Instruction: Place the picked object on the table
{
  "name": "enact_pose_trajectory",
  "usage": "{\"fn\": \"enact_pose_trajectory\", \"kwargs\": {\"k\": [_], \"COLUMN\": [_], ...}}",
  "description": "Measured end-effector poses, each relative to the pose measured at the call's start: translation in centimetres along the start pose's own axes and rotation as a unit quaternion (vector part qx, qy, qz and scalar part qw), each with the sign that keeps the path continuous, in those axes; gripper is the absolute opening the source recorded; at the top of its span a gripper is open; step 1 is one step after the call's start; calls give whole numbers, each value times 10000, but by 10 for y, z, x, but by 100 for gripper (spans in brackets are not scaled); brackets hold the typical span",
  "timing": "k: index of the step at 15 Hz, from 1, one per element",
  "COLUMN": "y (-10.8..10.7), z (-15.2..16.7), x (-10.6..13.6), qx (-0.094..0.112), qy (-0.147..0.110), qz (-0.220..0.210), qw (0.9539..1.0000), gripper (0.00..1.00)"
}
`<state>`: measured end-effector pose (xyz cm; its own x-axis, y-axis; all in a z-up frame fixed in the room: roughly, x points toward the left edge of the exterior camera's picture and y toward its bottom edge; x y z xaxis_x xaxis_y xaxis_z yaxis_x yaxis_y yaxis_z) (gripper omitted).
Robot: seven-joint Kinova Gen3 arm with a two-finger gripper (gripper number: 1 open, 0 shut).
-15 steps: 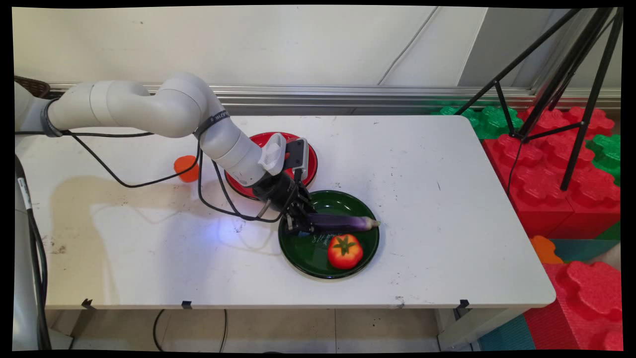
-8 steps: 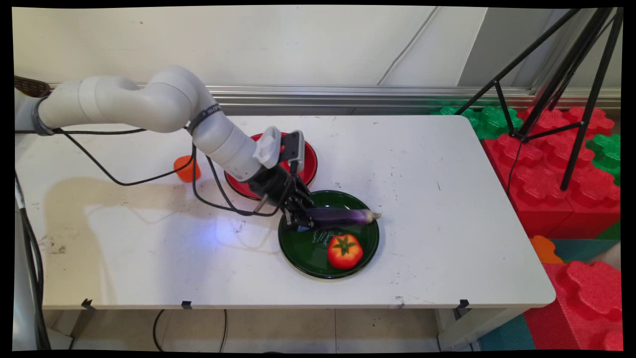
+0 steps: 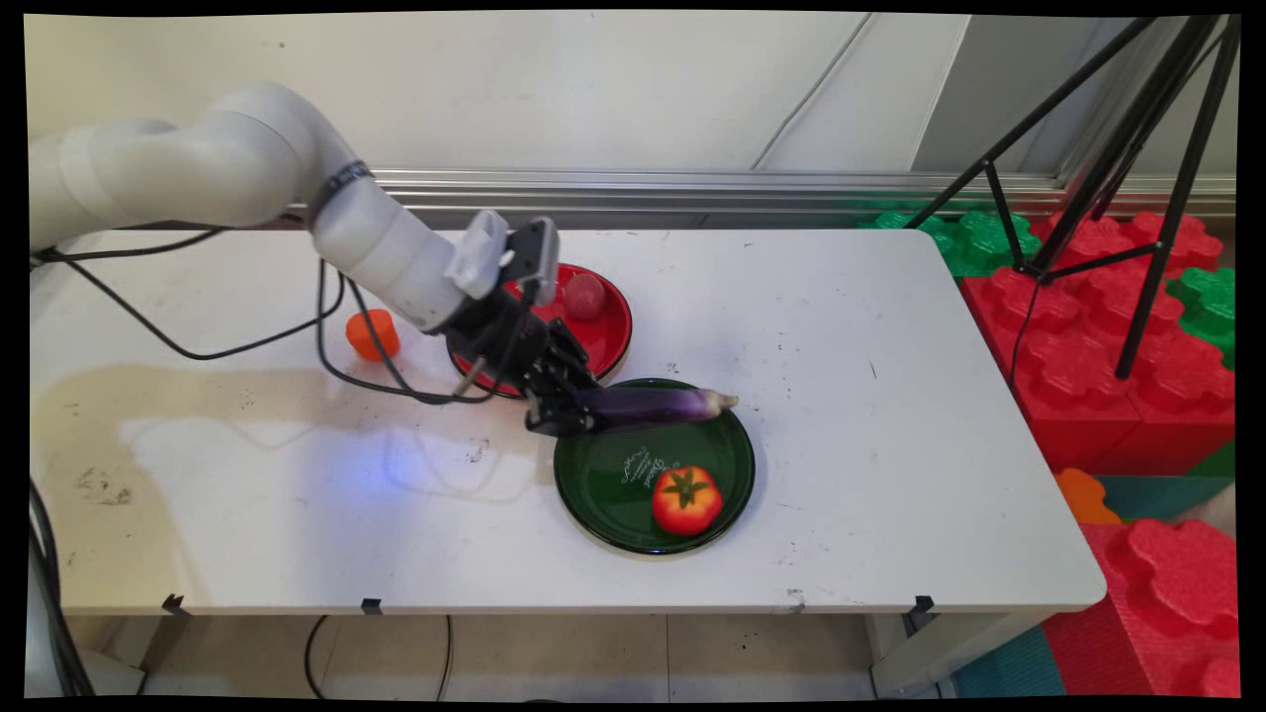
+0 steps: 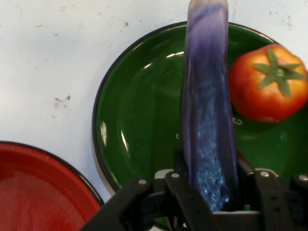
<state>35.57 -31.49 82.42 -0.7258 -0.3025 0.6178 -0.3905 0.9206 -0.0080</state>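
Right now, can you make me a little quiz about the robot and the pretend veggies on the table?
1. True or false: the gripper is shut on the purple eggplant.
2. Which plate has the tomato on it? A) the red plate B) the green plate C) no plate
3. Fill in: the small orange thing sits on the white table, to the picture's ____ of the red plate.

Key
1. True. The hand view shows the fingers on both sides of the eggplant's end, and it is lifted above the green plate.
2. B.
3. Left.
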Motion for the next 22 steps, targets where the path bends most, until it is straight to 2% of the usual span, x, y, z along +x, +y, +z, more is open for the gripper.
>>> {"fn": "enact_pose_trajectory", "kwargs": {"k": [5,12,17,22], "y": [5,9,11,7], "z": [-43,-95,-133,-158], "x": [-11,-34,-62,-95], "qx": [-3,-27,-50,4], "qy": [67,-69,-330,-661], "qz": [3,75,76,-23], "qw": [10000,9999,9994,9978], "gripper": [0,0,0,0]}}
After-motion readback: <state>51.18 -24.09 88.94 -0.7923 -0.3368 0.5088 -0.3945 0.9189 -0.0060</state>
